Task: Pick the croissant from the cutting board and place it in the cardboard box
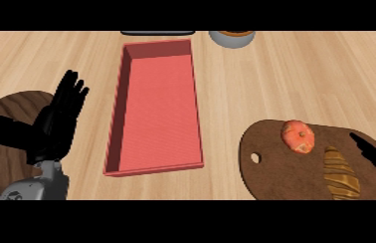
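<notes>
Since the croissant [342,176] is sitting untouched on the cutting board [275,167], I'd say this is the very start of the job, the reach-in step. It lies along the board's right side, near the lower right corner of the view, with a round orange fruit-looking thing [298,136] just above it on the same board.

Right hand [363,147] is barely in view, just a dark sliver at the right edge next to the croissant, so I can't tell how it's set. Left hand [62,115] is over at the left, released, fingers straight and pointing up, holding nothing, basically parked. There's a dark round wooden thing [18,112] partly under it.

The box [154,110] is a long reddish tray in the middle of the counter, well apart from the board, and nothing is in it yet.

Next move, I reckon: right hand comes down over the croissant, curls round it, lifts, then carries it left across to the box. Watch the fruit, it's close enough to get nudged.

Up at the top edge there's a grey bowl [232,38] with something orange-brown in it, can't tell what.
</notes>
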